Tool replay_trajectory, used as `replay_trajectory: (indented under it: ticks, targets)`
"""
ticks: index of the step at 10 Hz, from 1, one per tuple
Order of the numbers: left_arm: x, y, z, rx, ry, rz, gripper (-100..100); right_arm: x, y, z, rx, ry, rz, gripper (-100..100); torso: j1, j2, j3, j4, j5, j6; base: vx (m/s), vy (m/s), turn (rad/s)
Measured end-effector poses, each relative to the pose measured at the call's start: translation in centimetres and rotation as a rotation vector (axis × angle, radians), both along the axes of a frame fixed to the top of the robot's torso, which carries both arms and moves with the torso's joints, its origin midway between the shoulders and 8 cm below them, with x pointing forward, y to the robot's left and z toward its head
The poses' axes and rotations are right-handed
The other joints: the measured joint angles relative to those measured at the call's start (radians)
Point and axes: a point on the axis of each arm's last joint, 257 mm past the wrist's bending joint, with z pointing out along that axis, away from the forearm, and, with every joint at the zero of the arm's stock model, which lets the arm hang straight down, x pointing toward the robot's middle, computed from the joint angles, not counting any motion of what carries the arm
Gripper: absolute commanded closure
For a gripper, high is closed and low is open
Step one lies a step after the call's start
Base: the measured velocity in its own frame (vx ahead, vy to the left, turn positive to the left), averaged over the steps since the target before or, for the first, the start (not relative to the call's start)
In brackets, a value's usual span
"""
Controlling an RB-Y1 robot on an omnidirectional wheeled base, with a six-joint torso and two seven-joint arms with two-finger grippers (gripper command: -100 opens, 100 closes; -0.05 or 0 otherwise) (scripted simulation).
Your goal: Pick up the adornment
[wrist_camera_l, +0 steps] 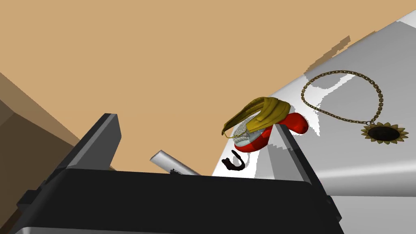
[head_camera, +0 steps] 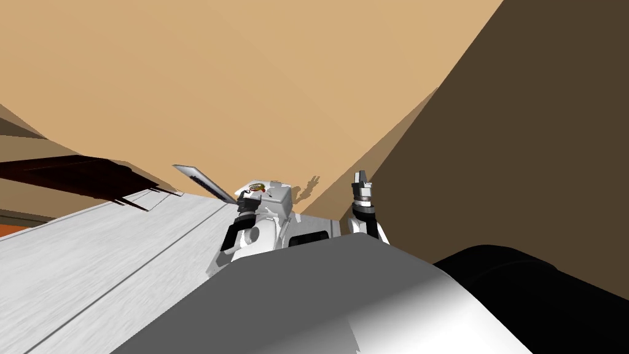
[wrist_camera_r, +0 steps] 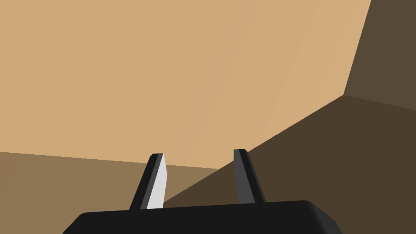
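The left hand (wrist_camera_l: 195, 122) is spread wide with nothing in it, hovering at the edge of the white surface (wrist_camera_l: 365, 174). I take the adornment to be the gold chain necklace (wrist_camera_l: 384, 133) ending in a dark, flower-shaped disc. It lies flat on the surface just beside the red brush (wrist_camera_l: 295, 123), on the side away from the small black hook (wrist_camera_l: 234, 162).

A gold ridged piece (wrist_camera_l: 264, 111) rests on top of the brush, and a grey tube (wrist_camera_l: 172, 164) lies past the hook, farther from the brush again. One finger of the left hand stands right in front of the brush's handle. That leaves the brush between the fingers and the necklace outside them, beyond that finger.

The step in hand looks like lining up for the grasp. To do it well, the hand should shift sideways past the brush until the disc sits midway between the fingers. It should then come down steeply so the blades close across the disc or a bunched run of chain. A thin chain lying flat is likely to slip out, so the disc is probably the firmer hold. Keep clear of the brush and gold piece, which a finger could nudge.

The right hand (wrist_camera_r: 199, 154) is raised away from the brush toward the tan wall (wrist_camera_r: 162, 61), fingers parted and holding nothing
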Motion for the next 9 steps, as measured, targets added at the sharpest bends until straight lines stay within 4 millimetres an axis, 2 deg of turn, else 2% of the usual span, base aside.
replay_trajectory:
  ticks: [4,5,9]
  targets:
    - [0.4,0.4,-4.5,-0.162,0.064,0.024,-100,0.0,0.0,0.0,0.000,0.000,0.000,0,0.000,-0.001,0.000,0.000,0.000,0.000,0.025,-0.021,-0.051]
    - [0.6,0.2,-5.9,-0.210,0.080,0.030,-100,0.0,0.0,0.0,0.000,0.000,0.000,0,0.001,-0.001,-0.001,0.000,0.000,0.000,0.029,-0.017,-0.034]
    - [0.6,-1.5,-8.8,-0.358,0.109,0.048,-100,0.0,0.0,0.0,0.000,0.000,0.000,0,0.002,-0.001,0.000,0.000,0.000,0.000,0.027,-0.003,-0.025]
